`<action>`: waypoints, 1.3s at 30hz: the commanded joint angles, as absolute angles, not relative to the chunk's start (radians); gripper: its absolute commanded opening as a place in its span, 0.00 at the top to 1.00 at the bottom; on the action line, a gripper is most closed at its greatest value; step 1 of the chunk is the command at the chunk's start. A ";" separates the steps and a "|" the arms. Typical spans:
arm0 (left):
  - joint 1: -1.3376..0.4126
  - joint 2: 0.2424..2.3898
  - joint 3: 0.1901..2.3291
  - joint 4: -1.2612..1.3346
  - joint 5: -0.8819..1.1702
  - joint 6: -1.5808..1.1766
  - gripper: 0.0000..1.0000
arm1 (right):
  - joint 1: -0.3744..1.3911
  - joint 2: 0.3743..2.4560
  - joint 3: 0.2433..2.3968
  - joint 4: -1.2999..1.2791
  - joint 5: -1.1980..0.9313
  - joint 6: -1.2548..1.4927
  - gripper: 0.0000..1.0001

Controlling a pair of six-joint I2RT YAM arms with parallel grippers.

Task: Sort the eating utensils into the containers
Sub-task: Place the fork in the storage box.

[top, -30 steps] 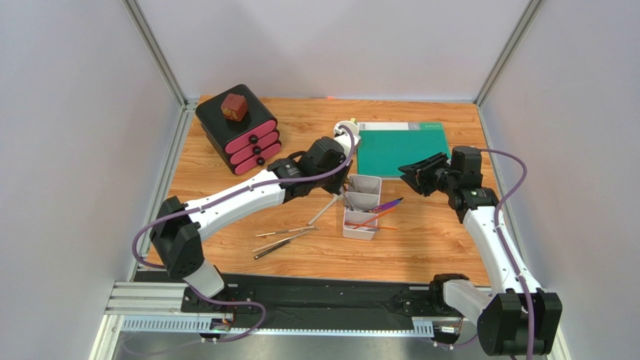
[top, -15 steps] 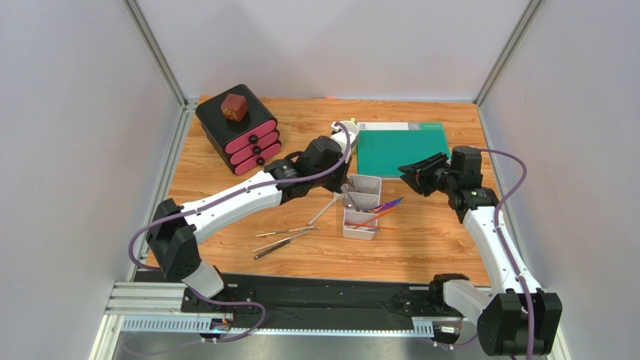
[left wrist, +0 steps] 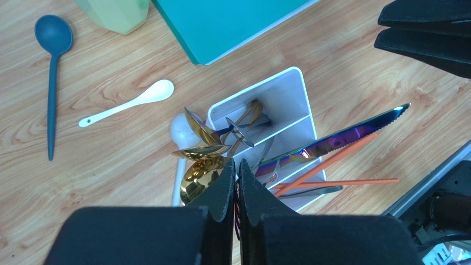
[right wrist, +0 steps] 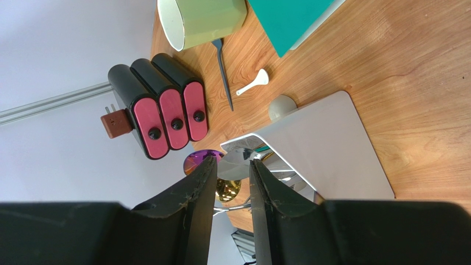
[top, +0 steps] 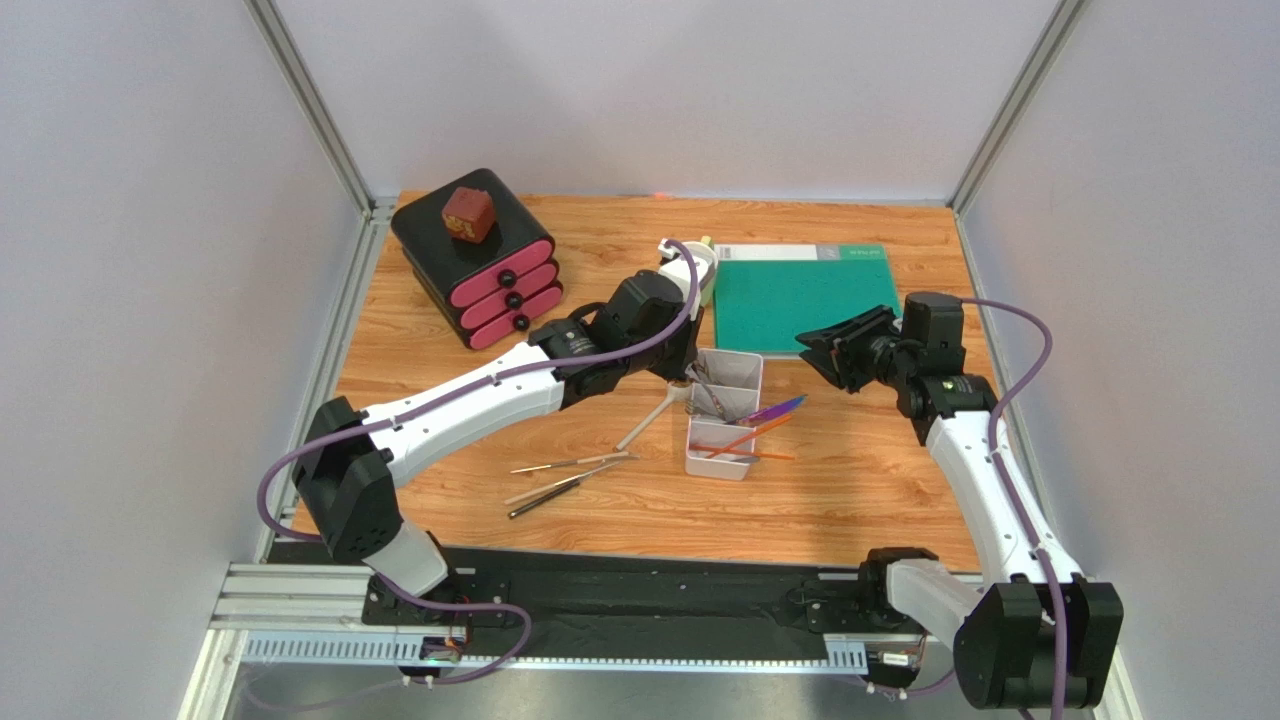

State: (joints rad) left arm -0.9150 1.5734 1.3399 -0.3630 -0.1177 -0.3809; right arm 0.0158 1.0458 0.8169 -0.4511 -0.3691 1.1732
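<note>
Two claws are near the white divided tray [top: 747, 356], one on either side. The left claw [left wrist: 236, 163] is clenched above the tray's left wall, its fingertips [left wrist: 224, 176] pressed almost together. A thin reddish sliver shows in the slit between them, but I cannot tell what it is. A gold spoon [left wrist: 196, 176] sits just beside those fingertips.

The tray's far compartment holds a cluster of gold and silver utensils [left wrist: 237, 127]. In the next compartment an iridescent knife [left wrist: 343, 135] lies with its blade jutting out over the right wall, and orange chopsticks [left wrist: 337, 160] also poke out to the right.

A larger white spoon [left wrist: 182, 132] lies on the tabletop [top: 842, 480] against the tray's left side. Farther left are a small white spoon [left wrist: 130, 102] and a blue spoon [left wrist: 52, 83]. Three slim utensils [top: 564, 483] lie near and left of the tray.

The right claw [right wrist: 232, 160] hangs released to the right of the tray, with nothing between its fingers.

A pale green cup [left wrist: 116, 8] and a teal mat [top: 804, 300] lie beyond the tray. A black box with pink drawers [top: 478, 263] stands far left, with a reddish-brown block [top: 469, 215] on top.
</note>
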 commanded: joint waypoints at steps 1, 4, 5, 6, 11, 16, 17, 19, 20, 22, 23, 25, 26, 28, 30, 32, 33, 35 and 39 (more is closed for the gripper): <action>-0.920 1.589 1.376 -0.298 -0.132 -0.406 1.00 | 0.011 1.049 0.822 -0.414 -0.390 1.158 0.67; -0.920 1.603 1.381 -0.279 -0.143 -0.410 1.00 | 0.009 1.048 0.824 -0.417 -0.393 1.157 0.67; -0.920 1.606 1.382 -0.275 -0.146 -0.410 1.00 | 0.009 1.048 0.824 -0.417 -0.394 1.157 0.67; -0.920 1.617 1.385 -0.270 -0.147 -0.408 1.00 | 0.009 1.046 0.824 -0.419 -0.394 1.154 0.67; -0.920 1.640 1.394 -0.261 -0.160 -0.403 1.00 | -0.020 1.048 0.824 -0.425 -0.399 1.149 0.67; -0.920 1.661 1.408 -0.316 -0.138 -0.371 0.98 | -0.020 1.054 0.825 -0.429 -0.402 1.152 0.67; -0.920 1.663 1.407 -0.328 -0.134 -0.368 0.95 | -0.020 1.055 0.827 -0.426 -0.402 1.152 0.67; -0.920 1.655 1.399 -0.357 -0.127 -0.359 0.90 | -0.020 1.058 0.828 -0.426 -0.400 1.152 0.67; -0.920 1.649 1.393 -0.368 -0.126 -0.357 0.89 | -0.020 1.060 0.828 -0.426 -0.400 1.152 0.67; -0.920 1.623 1.375 -0.380 -0.132 -0.353 0.85 | -0.020 1.060 0.827 -0.426 -0.396 1.152 0.67; -0.920 1.611 1.365 -0.379 -0.135 -0.351 0.83 | -0.020 1.058 0.825 -0.425 -0.396 1.155 0.67; -0.920 1.574 1.342 -0.376 -0.143 -0.348 0.76 | -0.020 1.057 0.816 -0.422 -0.393 1.157 0.67; -0.920 1.556 1.336 -0.374 -0.144 -0.347 0.76 | -0.020 1.055 0.813 -0.420 -0.390 1.161 0.67; -0.920 1.545 1.327 -0.376 -0.149 -0.341 0.75 | -0.020 1.048 0.804 -0.417 -0.388 1.166 0.67; -0.920 1.533 1.324 -0.376 -0.170 -0.333 0.75 | -0.020 1.046 0.801 -0.417 -0.384 1.167 0.67; -0.920 1.511 1.328 -0.376 -0.204 -0.324 0.75 | -0.020 1.042 0.804 -0.416 -0.380 1.164 0.67; -0.920 1.502 1.336 -0.373 -0.216 -0.310 0.73 | -0.020 1.043 0.805 -0.417 -0.379 1.161 0.67; -0.919 1.470 1.351 -0.374 -0.256 -0.293 0.68 | -0.020 1.042 0.810 -0.425 -0.365 1.158 0.67; -0.855 1.422 1.425 -0.443 -0.291 -0.290 0.64 | -0.020 1.045 0.819 -0.436 -0.344 1.163 0.66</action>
